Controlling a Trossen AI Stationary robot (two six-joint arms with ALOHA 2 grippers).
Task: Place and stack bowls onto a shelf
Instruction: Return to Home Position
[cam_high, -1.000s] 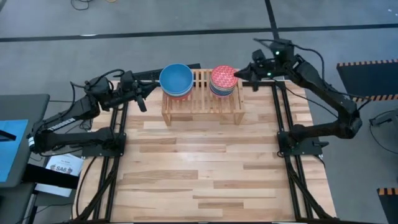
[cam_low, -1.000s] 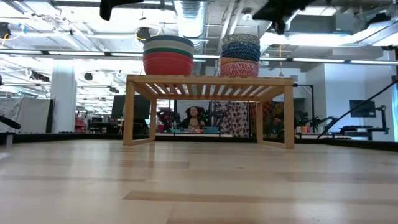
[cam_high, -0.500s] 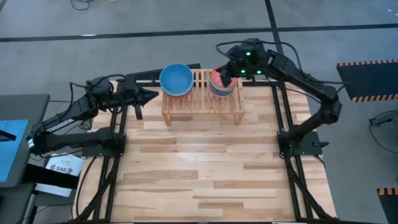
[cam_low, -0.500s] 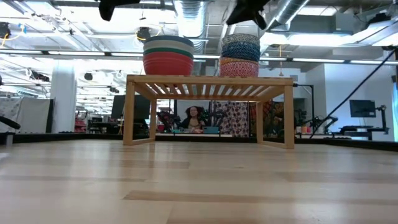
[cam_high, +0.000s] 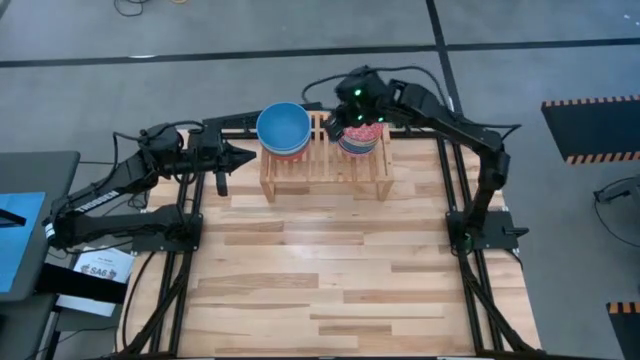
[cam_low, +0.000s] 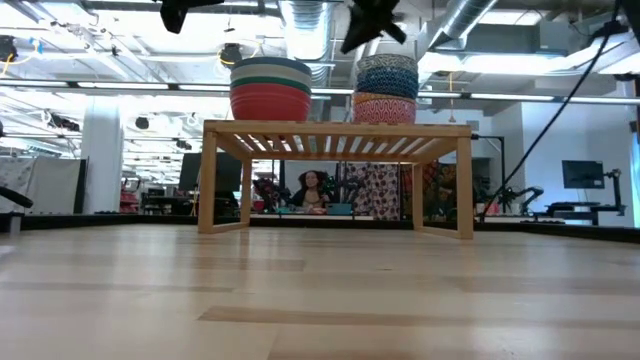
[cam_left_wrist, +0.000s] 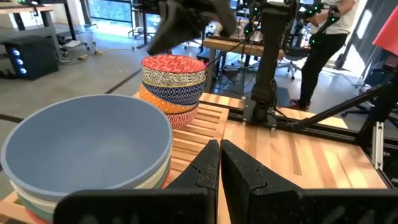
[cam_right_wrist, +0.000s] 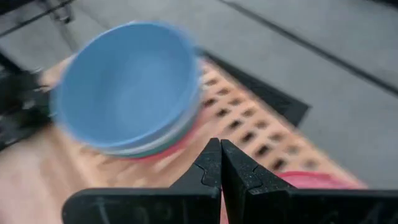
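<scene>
Both stacks sit on the shelf (cam_high: 322, 160), so the placing looks finished and the step in hand reads as the retreat to rest. The right fingers (cam_right_wrist: 220, 147) are pressed together with nothing between them. They hang over the gap between the stacks, just left of the patterned stack (cam_high: 366, 139), whose red-patterned top bowl lies to their right, and they point across toward the plain stack (cam_high: 283, 127). The left fingers (cam_left_wrist: 219, 149) are likewise closed and empty. They are held level beside the shelf's end, with the blue top bowl of the plain stack just ahead of them and the patterned stack farther on.

The next move, as I judge it, calls for the right fingers to rise straight up beside the patterned stack before swinging away, since a sideways brush could tip that narrow pile. The left fingers need only draw back from the shelf's end over the bench (cam_high: 330, 270).

Every bowl opens upward. Being round, none has a long axis of its own, though each stack's axis stands upright. The shelf's long axis runs from the left fingers toward the right fingers, its slats lying across that line.
</scene>
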